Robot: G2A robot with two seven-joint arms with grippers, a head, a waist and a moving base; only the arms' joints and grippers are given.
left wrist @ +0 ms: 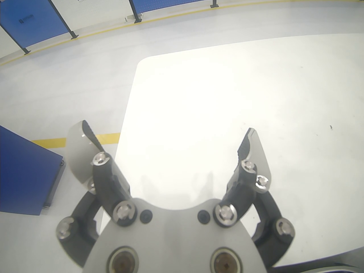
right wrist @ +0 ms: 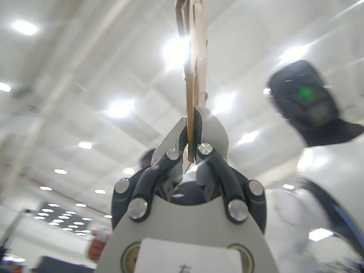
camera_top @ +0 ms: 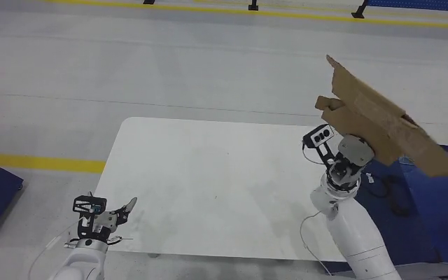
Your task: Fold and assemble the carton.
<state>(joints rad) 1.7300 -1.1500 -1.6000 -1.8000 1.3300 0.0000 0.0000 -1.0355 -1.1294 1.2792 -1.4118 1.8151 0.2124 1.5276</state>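
Note:
A flat, unfolded brown carton (camera_top: 374, 119) is held up in the air off the table's right edge, tilted, seen broadside in the top view. My right gripper (right wrist: 191, 132) is shut on the carton's lower edge, and the right wrist view shows the carton (right wrist: 194, 66) edge-on, rising against the ceiling. In the top view the right gripper (camera_top: 350, 155) sits just under the cardboard. My left gripper (left wrist: 167, 140) hangs open with nothing between its fingers, above the table's near left corner; it appears in the top view as the left gripper (camera_top: 119, 213).
The white table (camera_top: 210, 182) has a bare surface. Blue panels stand on the floor beside the table's left edge (left wrist: 25, 174) and at its right (camera_top: 420, 189). A yellow floor line (camera_top: 49, 164) runs left of the table.

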